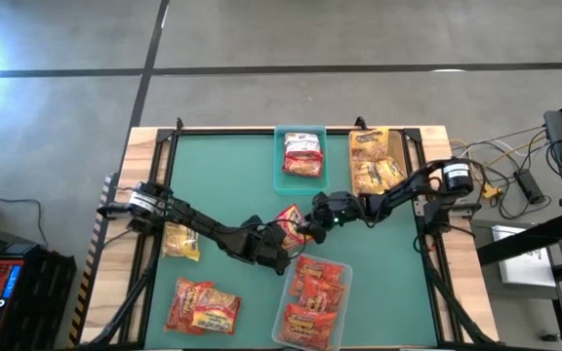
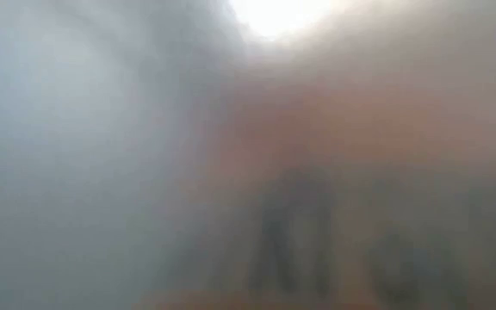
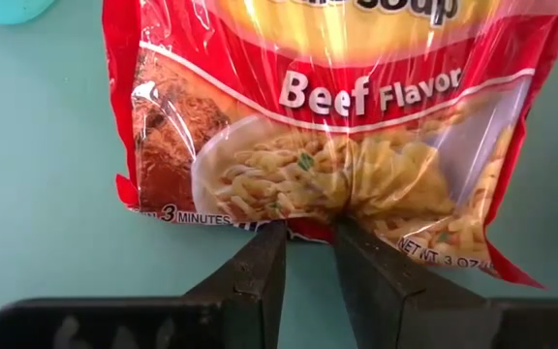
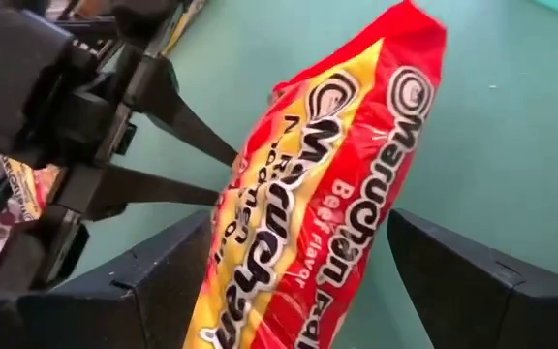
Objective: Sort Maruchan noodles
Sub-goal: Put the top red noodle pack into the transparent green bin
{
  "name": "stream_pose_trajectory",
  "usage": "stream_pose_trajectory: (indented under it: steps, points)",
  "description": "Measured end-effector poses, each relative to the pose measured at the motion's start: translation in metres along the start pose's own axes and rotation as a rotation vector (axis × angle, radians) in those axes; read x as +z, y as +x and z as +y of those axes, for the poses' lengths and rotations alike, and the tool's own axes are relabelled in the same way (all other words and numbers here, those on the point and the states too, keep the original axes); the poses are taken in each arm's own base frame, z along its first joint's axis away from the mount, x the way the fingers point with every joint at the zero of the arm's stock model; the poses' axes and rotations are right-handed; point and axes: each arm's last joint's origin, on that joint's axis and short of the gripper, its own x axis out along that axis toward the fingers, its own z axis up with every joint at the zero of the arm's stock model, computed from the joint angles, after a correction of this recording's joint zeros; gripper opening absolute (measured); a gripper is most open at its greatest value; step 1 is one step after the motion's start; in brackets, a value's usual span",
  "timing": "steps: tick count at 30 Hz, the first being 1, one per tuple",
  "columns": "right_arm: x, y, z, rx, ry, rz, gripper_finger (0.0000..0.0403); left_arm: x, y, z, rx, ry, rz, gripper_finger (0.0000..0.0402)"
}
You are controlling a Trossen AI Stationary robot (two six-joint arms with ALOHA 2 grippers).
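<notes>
Four cameras, one table

One camera looks straight down on the whole green table (image 1: 222, 175). The low one sees only blur. Each wrist camera sits very close to the same red beef noodle packet (image 3: 327, 116), looking at it from opposite sides.

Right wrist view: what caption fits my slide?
Left gripper pinches a beef noodle packet between the right gripper's open fingers.

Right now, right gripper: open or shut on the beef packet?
Open. In the right wrist view the right gripper has its fingers spread either side of the beef packet, not touching. The left gripper pinches the packet's edge.
</notes>
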Motion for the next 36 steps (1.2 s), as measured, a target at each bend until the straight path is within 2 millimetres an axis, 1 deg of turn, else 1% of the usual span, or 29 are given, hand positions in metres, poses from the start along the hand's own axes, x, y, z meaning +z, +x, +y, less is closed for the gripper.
stream_pose_trajectory:
  steps: [5, 9, 13, 21, 27, 31, 36]
  points:
    - [0.003, 0.005, 0.001, 0.003, -0.003, -0.002, 0.0298, 0.000, 0.000, 0.000, 0.006, -0.001, -0.009, 0.0075]
    - [0.008, 0.007, 0.006, 0.032, -0.020, -0.006, 0.0285, 0.001, 0.000, 0.000, 0.017, -0.002, -0.024, 0.0075]
    - [0.010, 0.009, 0.009, 0.057, -0.024, 0.001, 0.0265, 0.002, 0.000, 0.001, 0.033, -0.004, -0.040, 0.0075]
    - [0.009, 0.009, 0.006, 0.033, -0.018, 0.018, 0.0219, 0.004, 0.000, 0.003, 0.090, -0.051, -0.115, 0.0075]
    - [0.010, 0.009, 0.005, 0.008, -0.016, 0.008, 0.0175, 0.005, -0.001, 0.002, 0.083, -0.058, -0.128, 0.0075]
    - [0.011, 0.009, 0.004, 0.007, -0.014, 0.007, 0.0154, 0.007, -0.007, 0.002, 0.075, -0.059, -0.132, 0.0075]
    - [0.013, 0.008, 0.002, 0.003, -0.009, 0.001, 0.0142, 0.012, -0.025, 0.003, 0.082, -0.061, -0.180, 0.0075]
